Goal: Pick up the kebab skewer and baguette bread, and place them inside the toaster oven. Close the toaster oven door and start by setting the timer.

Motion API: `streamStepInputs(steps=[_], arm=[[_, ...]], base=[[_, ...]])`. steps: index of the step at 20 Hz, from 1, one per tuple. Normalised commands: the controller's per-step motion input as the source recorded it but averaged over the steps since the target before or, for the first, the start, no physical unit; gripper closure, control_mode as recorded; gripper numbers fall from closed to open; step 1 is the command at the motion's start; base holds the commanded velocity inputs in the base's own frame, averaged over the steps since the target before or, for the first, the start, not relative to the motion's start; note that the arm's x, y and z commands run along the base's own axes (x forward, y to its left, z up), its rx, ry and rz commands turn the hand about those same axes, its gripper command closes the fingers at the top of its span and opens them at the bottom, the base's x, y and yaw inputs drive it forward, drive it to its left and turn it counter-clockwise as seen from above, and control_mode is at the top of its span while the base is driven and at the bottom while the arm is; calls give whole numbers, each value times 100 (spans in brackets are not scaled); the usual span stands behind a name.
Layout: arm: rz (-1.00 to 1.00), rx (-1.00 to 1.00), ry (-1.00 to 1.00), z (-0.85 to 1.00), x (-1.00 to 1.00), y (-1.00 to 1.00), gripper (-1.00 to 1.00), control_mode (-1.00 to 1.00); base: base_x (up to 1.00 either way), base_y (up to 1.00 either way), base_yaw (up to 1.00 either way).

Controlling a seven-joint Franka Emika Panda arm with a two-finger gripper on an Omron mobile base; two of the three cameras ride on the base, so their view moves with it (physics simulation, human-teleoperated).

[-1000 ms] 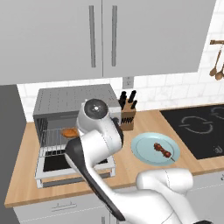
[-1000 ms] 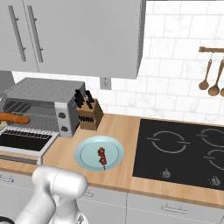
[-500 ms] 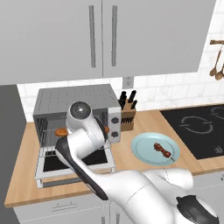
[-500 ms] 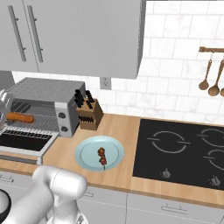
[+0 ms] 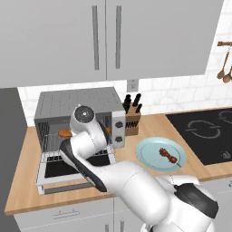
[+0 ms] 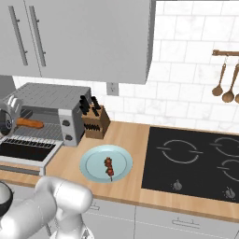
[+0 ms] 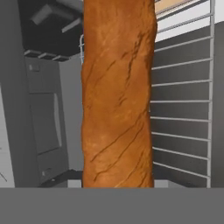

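Since half a second ago the arm has barely moved; its wrist joint still sits in front of the toaster oven (image 5: 81, 120) opening. Base hasn't moved, scene framing is unchanged.

Left to right: toaster oven at the left end of the desk (image 5: 149, 129), toaster oven door (image 5: 74, 170) dropped flat, wire rack (image 7: 183, 109) exposed inside. In the left base view we see an end of the baguette bread (image 5: 66, 133) poking out left of the wrist, inside the cavity at rack level. Right base view shows the baguette bread (image 6: 30, 124) lying horizontal in the oven mouth, further in than a second ago.

In the hand view the baguette bread (image 7: 118, 94) runs as a tall column straight up the middle, directly ahead of the pincer, rack wires behind it on the right, oven wall on the left. We can't see the fingertips, so we can't tell whether the pincer is pinching the loaf or spread.

Right of the oven: knife block (image 5: 132, 120), then the blue plate (image 5: 149, 156) with the kebab skewer (image 5: 168, 156) lying on it, well apart from the arm, same spot as before. Cooktop (image 5: 204, 133) furthest right.
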Motion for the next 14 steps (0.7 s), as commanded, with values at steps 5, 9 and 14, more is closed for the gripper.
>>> streamStepInputs(steps=[5,9,14], arm=[[0,0,0,0,44,0,100,-100],[0,0,0,-8,36,7,100,-100],[0,0,0,-25,21,10,100,-100]], base=[[0,0,0],[0,0,0],[0,0,0]])
